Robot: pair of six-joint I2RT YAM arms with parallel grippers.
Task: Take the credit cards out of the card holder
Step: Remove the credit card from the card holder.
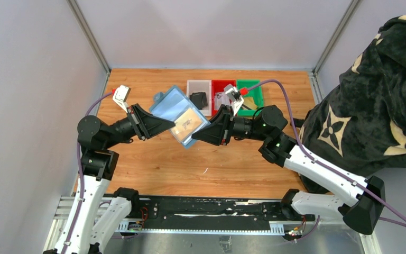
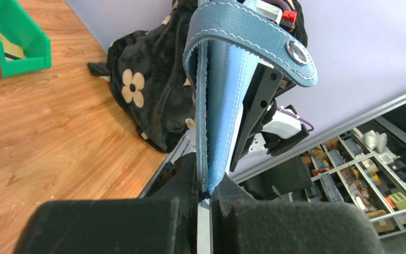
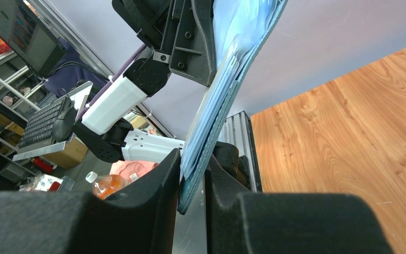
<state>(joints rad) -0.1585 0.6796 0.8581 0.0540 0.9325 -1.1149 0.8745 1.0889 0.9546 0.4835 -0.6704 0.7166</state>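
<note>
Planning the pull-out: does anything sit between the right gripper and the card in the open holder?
Nothing visible does. The right gripper is part open around the card holder at its edge, right beside the card showing on the inner face. The left gripper clamps another edge, clear of it.

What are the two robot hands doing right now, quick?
The left gripper is closed, pinching one edge of the card holder.
The right gripper is part open, around another edge of the same card holder.

Bright, even light from above; shadows faint and soft; wrist views blurred nearest the lens.
</note>
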